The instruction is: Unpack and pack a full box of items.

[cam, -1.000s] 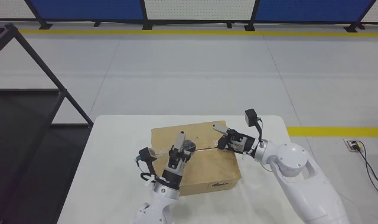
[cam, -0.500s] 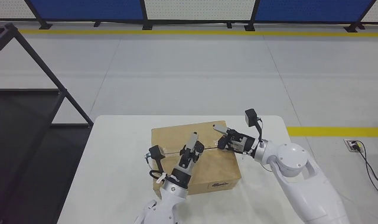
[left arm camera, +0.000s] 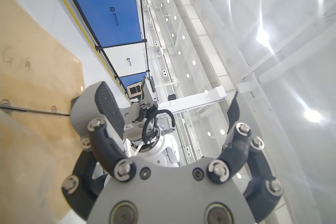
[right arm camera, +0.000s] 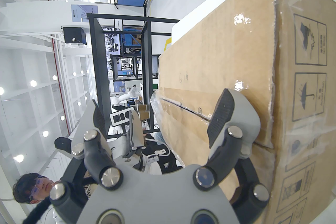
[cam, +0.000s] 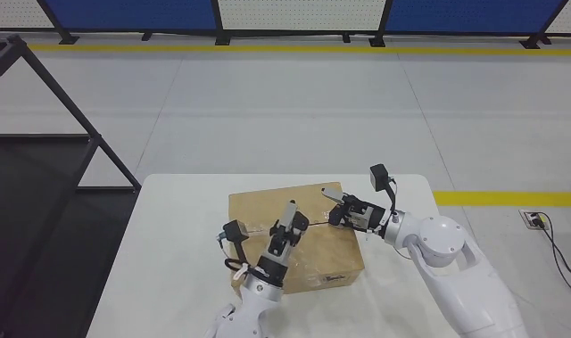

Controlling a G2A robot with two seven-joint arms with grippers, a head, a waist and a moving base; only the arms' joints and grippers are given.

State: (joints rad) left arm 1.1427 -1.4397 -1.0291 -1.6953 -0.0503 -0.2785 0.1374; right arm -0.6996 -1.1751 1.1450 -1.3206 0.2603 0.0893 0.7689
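Under left hand (cam: 294, 218) and right hand (cam: 335, 204) — box (cam: 266, 201).

The top view looks down and forward from above the arms, taking in the white bench (cam: 169, 240), the cardboard box (cam: 268, 204) on it, and the floor out to the blue and white partition panels (cam: 303, 4). The left wrist view sits close behind the left gripper (left arm camera: 170, 96) and faces along its fingers, tilted up toward the ceiling (left arm camera: 262, 25), with the box top at one edge. The right wrist view sits just behind the right gripper (right arm camera: 160, 104), very near the box, facing along its top and one side. All three views share the box top and its seam. Each wrist view also catches the other arm's gripper farther off.
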